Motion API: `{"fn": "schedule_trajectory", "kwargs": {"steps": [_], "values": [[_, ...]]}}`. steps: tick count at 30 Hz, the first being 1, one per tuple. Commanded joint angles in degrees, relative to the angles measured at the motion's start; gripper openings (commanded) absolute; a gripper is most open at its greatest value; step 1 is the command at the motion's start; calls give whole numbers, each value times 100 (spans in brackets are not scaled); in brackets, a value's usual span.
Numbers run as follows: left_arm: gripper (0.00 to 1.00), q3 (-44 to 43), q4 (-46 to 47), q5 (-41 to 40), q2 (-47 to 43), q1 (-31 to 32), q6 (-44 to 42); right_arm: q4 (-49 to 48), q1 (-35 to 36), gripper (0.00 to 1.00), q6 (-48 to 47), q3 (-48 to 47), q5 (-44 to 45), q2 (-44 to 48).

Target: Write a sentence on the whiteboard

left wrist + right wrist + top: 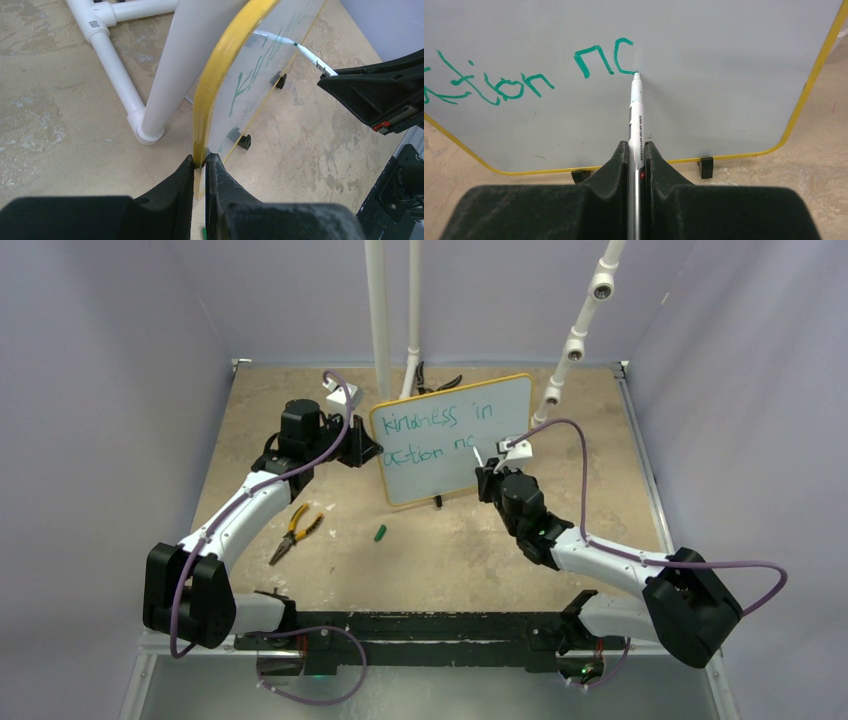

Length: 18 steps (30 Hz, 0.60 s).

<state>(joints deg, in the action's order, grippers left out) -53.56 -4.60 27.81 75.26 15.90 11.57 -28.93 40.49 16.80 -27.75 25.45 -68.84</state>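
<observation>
Toward the far middle of the table, your whiteboard (430,478) stands on its feet, its left yellow edge clamped between the closed fingers of your left gripper (200,162). Across its face the sentence (425,422) reads "kindness in" above "action nc", and your right gripper (637,147), at the board's near right, is clenched on a marker (636,107) whose tip touches the board at the foot of the last "c". Near and left of the board lie pliers (293,532) and, to their right, a small green piece (380,533).
</observation>
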Motion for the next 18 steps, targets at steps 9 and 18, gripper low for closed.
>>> {"fn": "schedule_trajectory", "kwargs": {"steps": [9, 18], "values": [[0, 11, 136, -382, 6, -34, 21, -229, 3, 0, -339, -471, 201, 34], [0, 9, 122, -407, -12, -34, 9, -336, 3, 0, -462, -545, 251, -57]]}}
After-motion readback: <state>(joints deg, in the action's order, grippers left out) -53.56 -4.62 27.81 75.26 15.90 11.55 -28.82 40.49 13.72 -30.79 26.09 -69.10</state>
